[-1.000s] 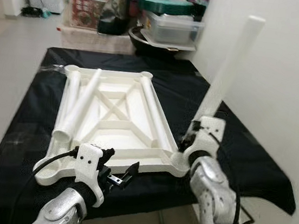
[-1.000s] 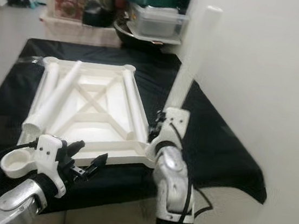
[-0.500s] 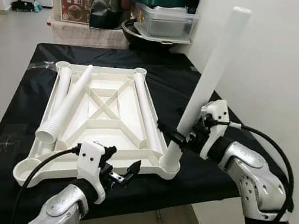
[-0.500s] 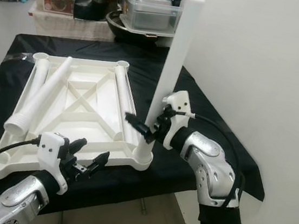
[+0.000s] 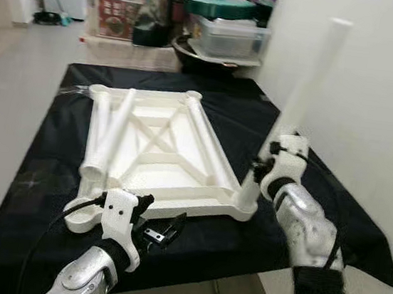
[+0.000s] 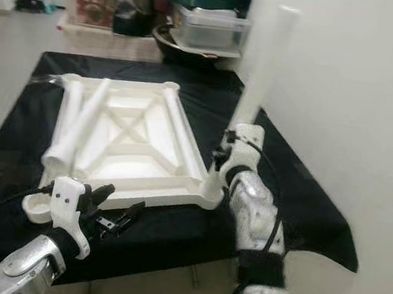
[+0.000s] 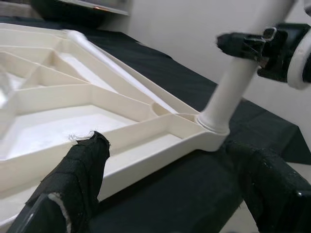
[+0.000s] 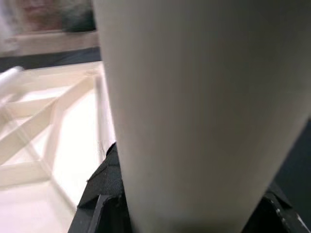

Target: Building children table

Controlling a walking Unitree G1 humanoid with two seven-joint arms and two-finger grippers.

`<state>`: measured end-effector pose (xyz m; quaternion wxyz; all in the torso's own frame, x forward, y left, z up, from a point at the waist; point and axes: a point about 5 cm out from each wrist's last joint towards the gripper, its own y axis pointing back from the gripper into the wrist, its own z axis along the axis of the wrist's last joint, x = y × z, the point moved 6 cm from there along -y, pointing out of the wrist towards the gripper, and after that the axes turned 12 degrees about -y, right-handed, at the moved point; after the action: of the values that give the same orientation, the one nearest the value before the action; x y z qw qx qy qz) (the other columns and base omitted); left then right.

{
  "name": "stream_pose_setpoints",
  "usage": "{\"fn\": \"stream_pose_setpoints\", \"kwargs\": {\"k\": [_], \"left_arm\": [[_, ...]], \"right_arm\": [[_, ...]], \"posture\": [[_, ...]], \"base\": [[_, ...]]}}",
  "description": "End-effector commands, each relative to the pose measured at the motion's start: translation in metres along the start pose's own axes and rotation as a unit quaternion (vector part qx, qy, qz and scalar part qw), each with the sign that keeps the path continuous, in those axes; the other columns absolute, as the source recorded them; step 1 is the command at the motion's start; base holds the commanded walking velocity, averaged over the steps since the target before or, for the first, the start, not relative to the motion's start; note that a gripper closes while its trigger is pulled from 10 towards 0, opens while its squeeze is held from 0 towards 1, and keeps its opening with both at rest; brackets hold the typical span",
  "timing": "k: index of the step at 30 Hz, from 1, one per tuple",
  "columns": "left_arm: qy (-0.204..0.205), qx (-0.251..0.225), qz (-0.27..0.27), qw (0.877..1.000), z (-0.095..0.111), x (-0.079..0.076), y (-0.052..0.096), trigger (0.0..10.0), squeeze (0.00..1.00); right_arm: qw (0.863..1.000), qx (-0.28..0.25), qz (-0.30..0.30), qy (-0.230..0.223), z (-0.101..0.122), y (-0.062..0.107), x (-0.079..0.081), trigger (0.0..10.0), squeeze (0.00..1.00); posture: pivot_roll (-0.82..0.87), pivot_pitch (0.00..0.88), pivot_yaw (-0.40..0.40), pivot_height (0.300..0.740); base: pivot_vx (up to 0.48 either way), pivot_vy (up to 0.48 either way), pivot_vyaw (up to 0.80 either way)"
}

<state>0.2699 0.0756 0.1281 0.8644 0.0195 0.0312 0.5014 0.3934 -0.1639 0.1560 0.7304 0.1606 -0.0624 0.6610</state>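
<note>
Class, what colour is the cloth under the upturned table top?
Black; the cloth shows best in the left eye view.

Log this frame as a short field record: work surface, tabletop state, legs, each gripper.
surface: black cloth over a table
tabletop: white tabletop lying underside up, ribs showing
fitted leg: upright leg standing in the near right corner socket, leaning slightly
loose legs: loose legs lying on the tabletop's left side, plus one along the right edge
right gripper: right gripper closed around the upright leg low on its shaft
left gripper: left gripper open, holding nothing, by the tabletop's near edge
background: storage bins beyond the table
</note>
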Motion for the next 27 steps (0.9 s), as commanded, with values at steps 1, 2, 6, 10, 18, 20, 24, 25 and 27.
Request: {"fn": "stream_pose_setpoints", "kwargs": {"k": [1, 2, 6, 10, 18, 20, 24, 25, 27], "left_arm": [[0.000, 0.006, -0.005, 1.000, -0.001, -0.002, 0.001, 10.0, 0.00], [0.000, 0.006, -0.005, 1.000, -0.001, -0.002, 0.001, 10.0, 0.00], [0.001, 0.007, -0.004, 1.000, -0.002, 0.001, 0.002, 10.0, 0.00], [-0.001, 0.008, -0.009, 1.000, -0.002, 0.001, 0.001, 10.0, 0.00], [0.002, 0.006, -0.009, 1.000, -0.002, 0.001, -0.003, 10.0, 0.00], [0.004, 0.004, -0.006, 1.000, -0.002, 0.001, -0.003, 10.0, 0.00], [0.004, 0.001, -0.002, 1.000, 0.001, 0.001, -0.004, 10.0, 0.00], [0.004, 0.001, -0.001, 1.000, 0.000, 0.002, -0.004, 10.0, 0.00], [0.004, 0.001, -0.001, 1.000, 0.000, 0.002, -0.004, 10.0, 0.00]], "right_arm": [[0.998, 0.041, -0.056, -0.005, -0.028, 0.014, -0.011, 0.0, 0.00], [0.998, 0.041, -0.056, -0.005, -0.028, 0.014, -0.011, 0.0, 0.00], [0.999, 0.008, 0.042, 0.004, -0.012, 0.026, 0.043, 10.0, 0.09], [0.994, 0.002, 0.110, 0.016, 0.000, 0.025, 0.059, 10.0, 1.00], [0.913, 0.014, 0.405, 0.058, 0.035, 0.056, 0.093, 10.0, 0.00], [0.889, 0.020, 0.450, 0.080, 0.035, 0.067, 0.094, 10.0, 0.00], [0.852, 0.079, 0.498, 0.142, 0.007, 0.074, 0.082, 4.5, 0.00], [0.855, 0.094, 0.491, 0.137, -0.001, 0.069, 0.077, 0.0, 0.00], [0.855, 0.094, 0.491, 0.137, -0.001, 0.069, 0.077, 0.0, 0.00]], "posture": [[0.17, 0.000, -0.095, 0.740], [0.17, 0.000, -0.095, 0.740], [0.16, 0.000, -0.087, 0.740], [0.15, 0.000, -0.082, 0.740], [0.15, 0.000, -0.100, 0.740], [0.15, 0.000, -0.105, 0.740], [0.17, 0.000, -0.114, 0.740], [0.17, 0.000, -0.114, 0.740], [0.17, 0.000, -0.114, 0.740]], "base": [[0.000, 0.000, 0.00], [0.000, 0.000, 0.00], [0.000, 0.000, 0.00], [0.000, 0.000, 0.00], [0.000, 0.000, 0.00], [0.000, 0.000, 0.00], [0.000, 0.000, 0.00], [0.000, 0.000, 0.00], [0.000, 0.000, 0.00]]}}
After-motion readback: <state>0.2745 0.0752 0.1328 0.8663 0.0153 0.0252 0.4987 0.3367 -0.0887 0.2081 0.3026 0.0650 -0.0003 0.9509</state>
